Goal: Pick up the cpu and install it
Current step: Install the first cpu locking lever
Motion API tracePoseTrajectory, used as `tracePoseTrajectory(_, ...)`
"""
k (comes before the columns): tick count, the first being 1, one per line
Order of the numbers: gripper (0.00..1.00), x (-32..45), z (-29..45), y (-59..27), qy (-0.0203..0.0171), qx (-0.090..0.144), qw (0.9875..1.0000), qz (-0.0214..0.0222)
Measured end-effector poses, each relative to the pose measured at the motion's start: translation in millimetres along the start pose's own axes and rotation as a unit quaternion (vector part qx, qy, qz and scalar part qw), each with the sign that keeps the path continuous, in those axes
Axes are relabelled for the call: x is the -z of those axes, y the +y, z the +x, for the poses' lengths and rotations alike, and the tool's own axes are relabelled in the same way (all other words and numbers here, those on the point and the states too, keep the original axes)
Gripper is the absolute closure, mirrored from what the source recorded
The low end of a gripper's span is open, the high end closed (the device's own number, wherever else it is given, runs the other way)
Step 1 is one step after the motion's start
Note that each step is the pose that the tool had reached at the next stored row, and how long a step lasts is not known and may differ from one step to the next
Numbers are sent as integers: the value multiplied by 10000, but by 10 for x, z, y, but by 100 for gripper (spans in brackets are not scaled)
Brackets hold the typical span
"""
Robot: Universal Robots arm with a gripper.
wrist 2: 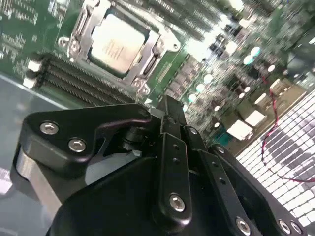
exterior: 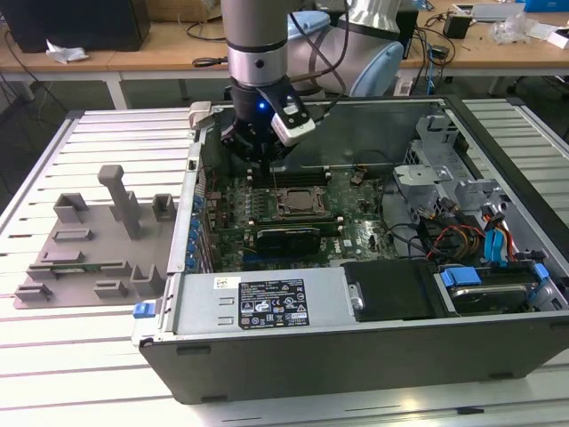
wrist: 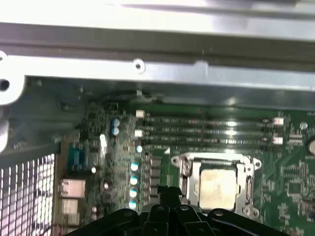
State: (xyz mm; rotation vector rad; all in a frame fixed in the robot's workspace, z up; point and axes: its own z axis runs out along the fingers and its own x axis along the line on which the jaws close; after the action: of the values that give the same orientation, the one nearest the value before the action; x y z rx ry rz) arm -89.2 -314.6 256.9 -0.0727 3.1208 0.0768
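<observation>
One cpu flat in socket

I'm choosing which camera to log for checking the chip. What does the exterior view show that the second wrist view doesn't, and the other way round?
Exterior view: the whole computer case and the grey moulded tray lying outside it, at the exterior view's left. Second wrist view: the cpu, silvery top up, lying inside the socket frame. Shared: the green motherboard, the metal-framed socket, and the gripper above the board.
</observation>
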Motion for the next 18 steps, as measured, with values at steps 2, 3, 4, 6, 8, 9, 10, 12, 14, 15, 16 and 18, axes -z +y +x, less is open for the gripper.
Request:
tracePoseTrajectory(2,89,0,3,0,-10,-3,9998,-217)
tracePoseTrajectory(3,89,0,4,0,-13,-4,9996,-285)
tracePoseTrajectory(4,89,0,4,0,-16,-5,9994,-353)
tracePoseTrajectory(6,89,0,5,0,-23,-8,9988,-490)
tracePoseTrajectory(8,89,0,5,0,-28,-11,9981,-614)
tracePoseTrajectory(9,89,0,5,0,-30,-11,9978,-661)
tracePoseTrajectory(10,89,0,5,0,-33,-12,9975,-710)
tracePoseTrajectory(12,89,0,5,0,-37,-14,9969,-782)
tracePoseTrajectory(14,89,0,5,1,-37,-14,9969,-784)
tracePoseTrajectory(15,89,0,5,0,-37,-14,9969,-784)
tracePoseTrajectory(16,89,0,3,0,-36,-13,9969,-784)
tracePoseTrajectory(18,89,-1,-43,-2,-32,-14,9969,-784)
